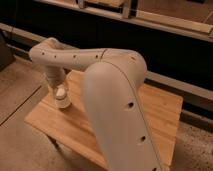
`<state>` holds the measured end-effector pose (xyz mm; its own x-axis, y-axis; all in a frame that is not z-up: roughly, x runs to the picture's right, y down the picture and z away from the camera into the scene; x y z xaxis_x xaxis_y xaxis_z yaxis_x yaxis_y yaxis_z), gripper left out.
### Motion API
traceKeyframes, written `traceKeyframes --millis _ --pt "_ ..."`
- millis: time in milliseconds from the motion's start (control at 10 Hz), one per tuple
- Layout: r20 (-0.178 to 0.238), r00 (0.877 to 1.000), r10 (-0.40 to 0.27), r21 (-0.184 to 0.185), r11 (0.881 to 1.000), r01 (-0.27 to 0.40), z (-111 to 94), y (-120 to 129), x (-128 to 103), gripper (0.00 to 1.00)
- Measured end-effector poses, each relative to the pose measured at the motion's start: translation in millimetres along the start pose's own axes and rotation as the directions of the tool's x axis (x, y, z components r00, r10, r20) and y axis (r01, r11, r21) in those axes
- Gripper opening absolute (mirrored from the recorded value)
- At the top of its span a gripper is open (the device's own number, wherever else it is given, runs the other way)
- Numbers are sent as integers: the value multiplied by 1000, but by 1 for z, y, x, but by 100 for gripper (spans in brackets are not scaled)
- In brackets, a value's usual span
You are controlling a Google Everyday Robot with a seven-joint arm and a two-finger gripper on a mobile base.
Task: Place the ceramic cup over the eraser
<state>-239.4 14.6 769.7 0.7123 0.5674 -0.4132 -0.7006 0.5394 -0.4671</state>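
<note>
My gripper (59, 94) hangs from the white arm over the left part of the wooden table (160, 112). It is shut above the small white ceramic cup (63, 101), which is at or just above the table top near the left edge. I cannot tell whether the cup touches the wood. The black eraser is not in view; it may be hidden under the cup or behind the arm.
My large white arm link (117, 110) covers the middle of the table and whatever lies there. The table's front left corner (31, 120) is near the cup. A dark wall with a ledge (165, 22) runs behind the table. There is speckled floor on both sides.
</note>
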Motion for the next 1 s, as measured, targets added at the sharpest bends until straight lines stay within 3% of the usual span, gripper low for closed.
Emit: traceKeyframes --millis 700,1000 --pt "0 1000 0 0 1000 0 0 0 0 75" --pt "0 1000 0 0 1000 0 0 0 0 80"
